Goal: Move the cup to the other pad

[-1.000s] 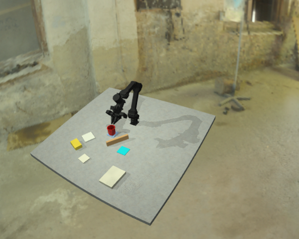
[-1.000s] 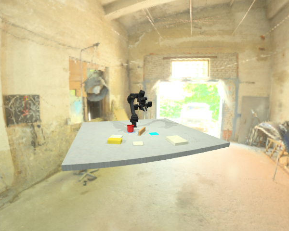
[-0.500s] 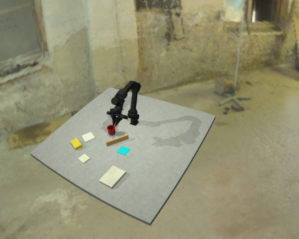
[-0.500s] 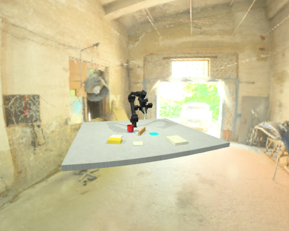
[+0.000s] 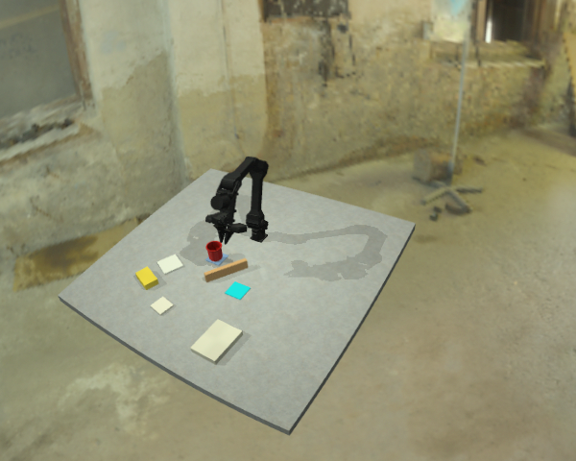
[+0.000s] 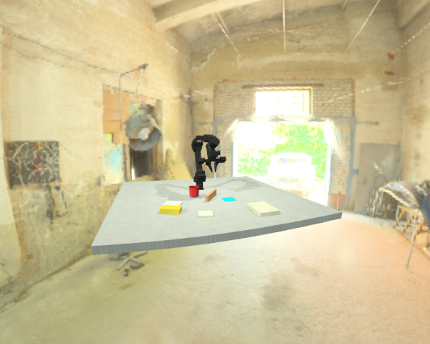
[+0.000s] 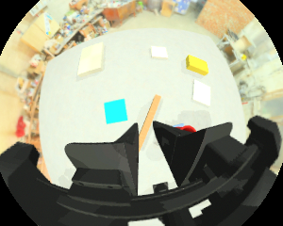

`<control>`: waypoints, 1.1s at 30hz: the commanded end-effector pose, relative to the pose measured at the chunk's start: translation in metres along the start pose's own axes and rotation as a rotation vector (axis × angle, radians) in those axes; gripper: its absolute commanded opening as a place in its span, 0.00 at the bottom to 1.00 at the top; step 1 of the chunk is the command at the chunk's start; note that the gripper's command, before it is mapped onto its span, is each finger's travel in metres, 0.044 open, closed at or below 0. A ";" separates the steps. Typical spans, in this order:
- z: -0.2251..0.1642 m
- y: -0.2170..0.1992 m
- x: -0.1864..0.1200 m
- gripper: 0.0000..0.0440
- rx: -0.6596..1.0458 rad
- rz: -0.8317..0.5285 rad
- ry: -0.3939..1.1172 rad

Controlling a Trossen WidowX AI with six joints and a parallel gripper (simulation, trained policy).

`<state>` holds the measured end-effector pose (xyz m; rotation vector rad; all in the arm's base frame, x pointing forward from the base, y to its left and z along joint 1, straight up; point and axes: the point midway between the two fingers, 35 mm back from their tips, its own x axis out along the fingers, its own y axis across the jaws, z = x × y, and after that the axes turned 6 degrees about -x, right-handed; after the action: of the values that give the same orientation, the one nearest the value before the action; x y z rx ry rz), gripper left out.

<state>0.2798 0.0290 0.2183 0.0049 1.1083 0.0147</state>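
Note:
The red cup (image 5: 213, 252) (image 6: 194, 191) (image 7: 188, 128) stands upright on the blue pad (image 5: 222, 259) (image 7: 178, 125). No marbles can be made out inside it. The cyan pad (image 5: 237, 290) (image 6: 228, 198) (image 7: 115, 111) lies flat, with nothing on it. My gripper (image 5: 223, 240) (image 6: 213, 171) (image 7: 145, 124) is slightly open, with a narrow gap and nothing between the fingers. It points down, above the table and off to one side of the cup. In the wrist view the right finger hides much of the cup and blue pad.
An orange-brown bar (image 5: 226, 270) (image 6: 211, 195) (image 7: 151, 115) stands between the two pads. A yellow block (image 5: 146, 278) (image 6: 170, 209) (image 7: 197, 65), a white tile (image 5: 170, 263) (image 7: 202, 92), a small cream tile (image 5: 161, 305) (image 6: 205, 213) and a large cream slab (image 5: 217, 340) (image 6: 262, 208) (image 7: 91, 58) lie farther out.

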 end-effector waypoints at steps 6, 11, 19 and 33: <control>-0.011 -0.009 0.003 0.24 -0.031 -0.030 0.128; -0.021 -0.015 0.005 0.26 -0.049 -0.043 0.211; -0.034 -0.026 0.008 0.27 -0.071 -0.058 0.330; -0.051 -0.044 0.021 0.27 -0.080 -0.072 0.471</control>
<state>0.2453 -0.0114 0.1813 -0.1090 1.5548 -0.0022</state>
